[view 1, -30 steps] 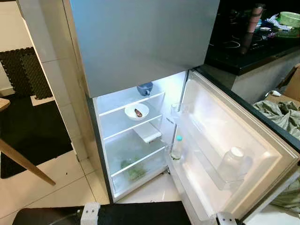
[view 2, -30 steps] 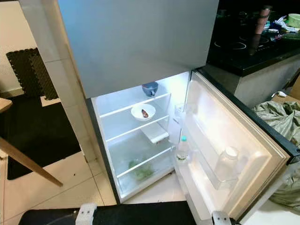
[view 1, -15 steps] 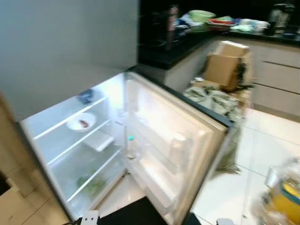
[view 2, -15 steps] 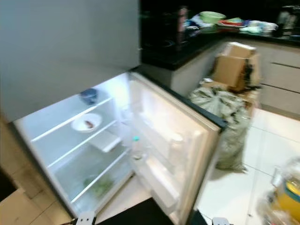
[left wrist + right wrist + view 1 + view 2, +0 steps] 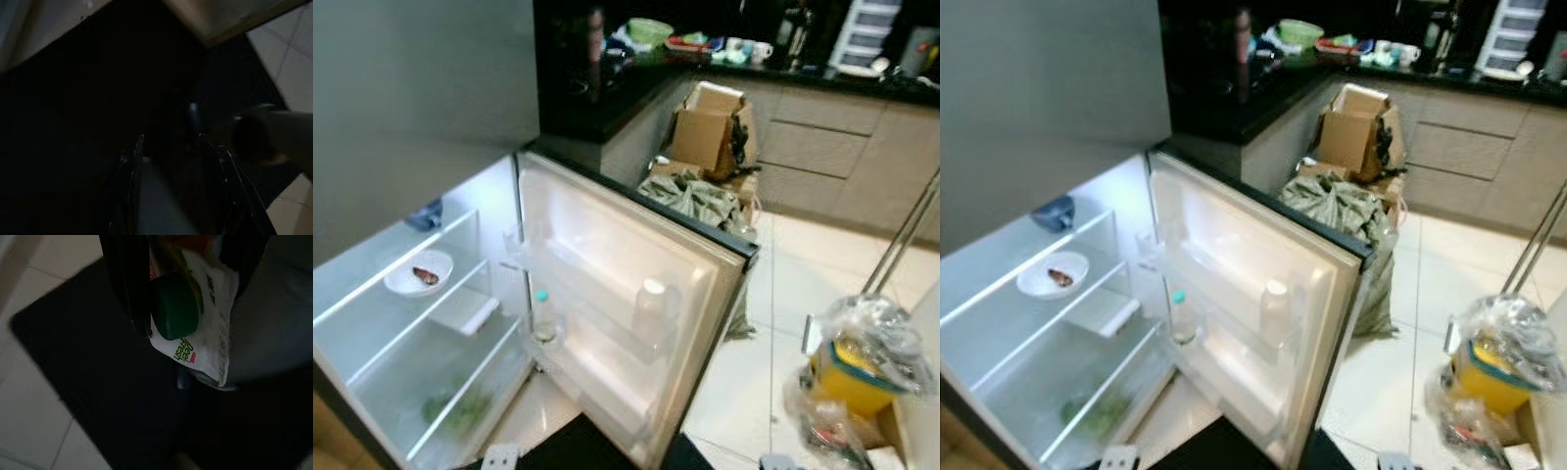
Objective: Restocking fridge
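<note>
- Now the head camera has swung to the right: the fridge (image 5: pixel 372 323) sits at the left edge, while the kitchen floor and a yellow bin with clear plastic bags have come into view on the right.
- Its door (image 5: pixel 626 304) stands wide open, with a small bottle (image 5: pixel 544 315) and a jar (image 5: pixel 649 308) in the racks, and a bowl (image 5: pixel 418 273) on a shelf.
- Seemingly the robot is turning toward the supplies.
- The right gripper (image 5: pixel 188 298) holds a white carton with a green cap (image 5: pixel 177 312) clamped between its fingers, hanging low over a dark mat.
- The left gripper (image 5: pixel 168 147) hangs idle in shade; its fingers stand apart, holding nothing.
</note>
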### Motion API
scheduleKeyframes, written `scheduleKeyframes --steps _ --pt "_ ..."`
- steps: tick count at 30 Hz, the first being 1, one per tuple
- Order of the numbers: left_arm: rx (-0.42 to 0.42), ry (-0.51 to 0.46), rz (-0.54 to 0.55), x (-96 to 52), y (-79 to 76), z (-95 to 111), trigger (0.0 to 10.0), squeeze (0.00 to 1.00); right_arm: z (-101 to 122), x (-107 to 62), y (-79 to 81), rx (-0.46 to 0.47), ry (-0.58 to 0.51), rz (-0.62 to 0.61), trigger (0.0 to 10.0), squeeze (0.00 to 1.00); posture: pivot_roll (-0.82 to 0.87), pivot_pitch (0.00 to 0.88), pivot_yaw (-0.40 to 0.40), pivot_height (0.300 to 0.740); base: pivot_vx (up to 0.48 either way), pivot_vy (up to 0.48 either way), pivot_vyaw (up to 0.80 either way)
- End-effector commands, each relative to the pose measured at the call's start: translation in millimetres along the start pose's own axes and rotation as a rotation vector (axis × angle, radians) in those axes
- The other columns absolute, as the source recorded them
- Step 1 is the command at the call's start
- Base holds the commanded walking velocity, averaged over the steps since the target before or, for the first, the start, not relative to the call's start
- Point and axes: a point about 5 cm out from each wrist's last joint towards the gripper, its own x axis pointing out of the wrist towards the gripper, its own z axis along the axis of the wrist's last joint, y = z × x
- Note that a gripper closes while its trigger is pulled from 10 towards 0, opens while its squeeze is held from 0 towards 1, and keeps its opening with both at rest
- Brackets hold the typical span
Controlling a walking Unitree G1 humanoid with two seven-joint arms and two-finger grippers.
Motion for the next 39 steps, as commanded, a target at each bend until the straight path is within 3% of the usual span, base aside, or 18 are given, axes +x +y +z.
scheduleKeyframes --steps 1,28,39 --pt "0.019 -0.001 -0.008 1.5 -3.0 2.1 10.0 0.0 -4.5 -1.8 -5.3 0.006 0.016 -0.014 10.0 0.0 -0.05 0.0 -0.01 0.74 0.0 0.0 -0.79" --pt "0.019 0.006 -0.003 1.8 -3.6 1.0 10.0 0.0 -3.3 -1.7 -5.3 0.007 0.013 -0.014 10.0 0.0 -0.05 0.0 -0.01 0.74 0.0 0.0 -0.79" --pt "0.023 0.009 0.004 2.0 -3.8 0.8 10.0 0.0 5.6 -1.3 -5.3 0.013 -0.039 -0.001 10.0 0.0 -0.05 0.0 -0.01 0.74 0.0 0.0 0.0"
